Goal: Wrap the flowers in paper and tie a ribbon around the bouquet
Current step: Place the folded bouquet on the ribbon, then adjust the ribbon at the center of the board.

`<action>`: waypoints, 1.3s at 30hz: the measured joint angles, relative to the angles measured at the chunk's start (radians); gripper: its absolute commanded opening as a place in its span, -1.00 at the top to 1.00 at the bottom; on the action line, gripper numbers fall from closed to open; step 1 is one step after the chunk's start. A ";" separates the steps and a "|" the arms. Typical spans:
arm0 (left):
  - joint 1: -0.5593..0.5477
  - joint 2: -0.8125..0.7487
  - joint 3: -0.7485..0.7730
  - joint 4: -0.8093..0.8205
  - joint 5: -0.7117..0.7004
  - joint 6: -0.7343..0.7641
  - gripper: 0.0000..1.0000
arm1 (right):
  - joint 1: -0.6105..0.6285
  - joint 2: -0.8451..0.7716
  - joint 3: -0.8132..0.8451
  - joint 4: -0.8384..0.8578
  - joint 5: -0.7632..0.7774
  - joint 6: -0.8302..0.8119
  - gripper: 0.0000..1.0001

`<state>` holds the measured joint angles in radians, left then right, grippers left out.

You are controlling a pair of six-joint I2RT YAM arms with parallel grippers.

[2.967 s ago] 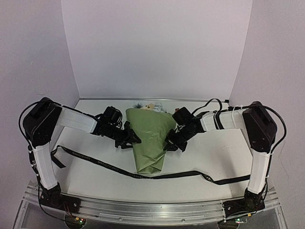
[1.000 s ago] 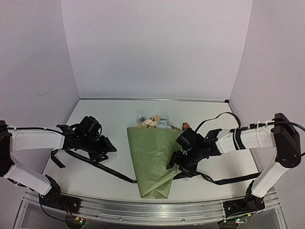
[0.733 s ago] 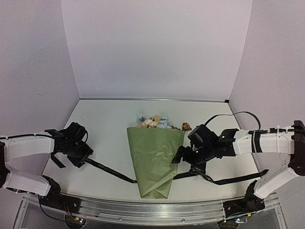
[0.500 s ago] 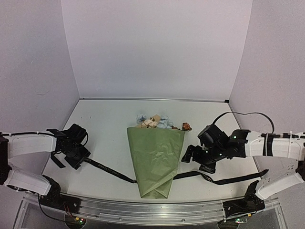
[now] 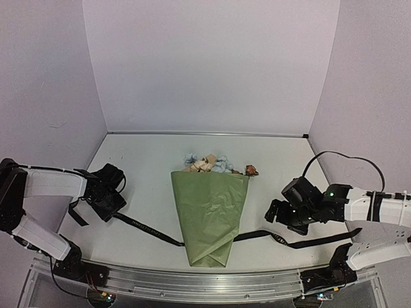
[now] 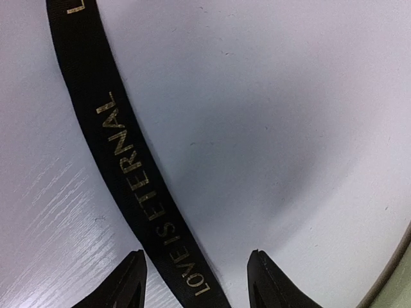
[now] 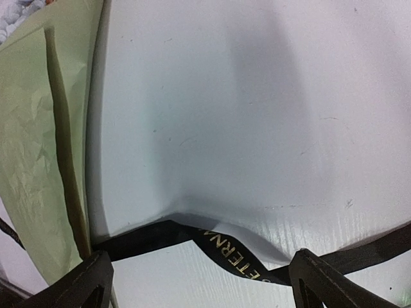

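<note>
Left pincer (image 6: 196, 282) half-spread astride ribbon (image 6: 128, 167); right pincer (image 7: 200, 282) spread wide above ribbon. Gold print: "LOVE IS ETERNAL".

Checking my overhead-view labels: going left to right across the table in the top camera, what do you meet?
Left hand → bouquet → right hand. The ribbon spans most of that width, so it is left out.

Setting: robotics lab test cell. White table (image 5: 154, 163) enclosed left, right and far by plain white panels (image 5: 205, 64). Aluminium rail (image 5: 192, 280) along near edge bears robot arm bases (image 5: 67, 263).
</note>
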<state>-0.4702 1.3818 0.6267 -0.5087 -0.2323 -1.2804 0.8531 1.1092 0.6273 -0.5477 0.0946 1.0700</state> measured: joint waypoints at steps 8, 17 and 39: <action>0.000 0.018 0.006 0.023 0.004 0.064 0.37 | -0.004 0.005 0.002 -0.063 0.085 0.071 -0.97; 0.000 0.076 0.034 0.039 0.034 0.108 0.03 | -0.011 0.006 0.071 -0.266 0.150 0.191 -0.97; 0.000 -0.129 -0.035 -0.080 0.068 -0.032 -0.15 | 0.000 -0.010 0.041 -0.329 0.027 -0.140 -0.86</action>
<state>-0.4702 1.2525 0.5915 -0.5882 -0.1639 -1.3129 0.8536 1.0996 0.6679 -0.8770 0.1213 0.9298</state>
